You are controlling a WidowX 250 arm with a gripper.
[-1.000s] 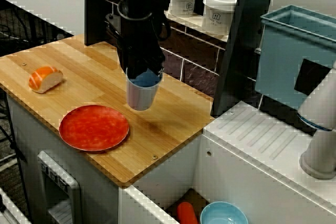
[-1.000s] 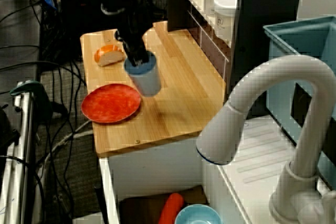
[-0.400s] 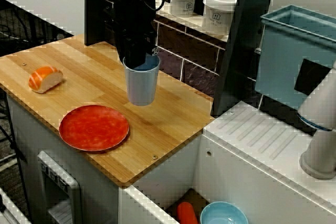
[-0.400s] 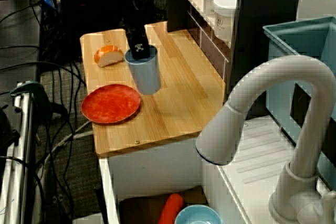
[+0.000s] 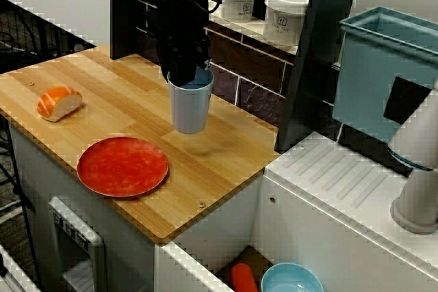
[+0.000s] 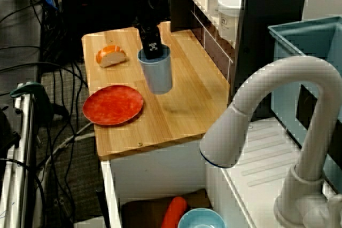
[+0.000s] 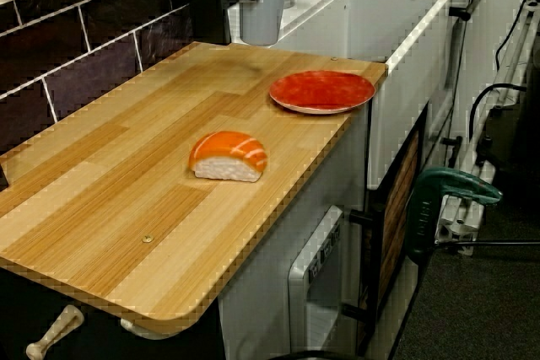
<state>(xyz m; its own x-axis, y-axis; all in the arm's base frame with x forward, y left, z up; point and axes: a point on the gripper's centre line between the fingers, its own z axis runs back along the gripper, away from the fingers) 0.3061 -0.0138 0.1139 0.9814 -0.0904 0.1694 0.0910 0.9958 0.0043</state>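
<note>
Since about a second ago the pincer [image 5: 186, 78] and the blue cup [image 5: 190, 107] have slid off from beside the plate toward the table's back edge, and the cup has gone from tipped to pretty much upright.

Right now the pincer is pinching the cup by its rim, apparently one finger inside and one outside the wall. The cup hangs over the middle of the table [image 5: 226, 158], nearer the back edge. It looks lifted clear of the wood, since its shadow sits apart from the base, though the side view [image 6: 158, 76] doesn't fully settle that.

A rim pinch on a thin wall probably lets the cup swing, so slow, level moves would be the way to go, with the wrist kept vertical. The dark shelf post and the tiled wall are close behind, so it needs some room on that side.

Materials:
- The cup is a smooth, slightly tapered plastic-looking tumbler in matte grey-blue.
- The red plate [image 5: 122, 166] near the front edge is shallow, round and glossy.
- The salmon sushi [image 5: 59, 102] by the left edge looks like a rubbery toy.
- The table is plank-pattern wood with a satin finish.
</note>
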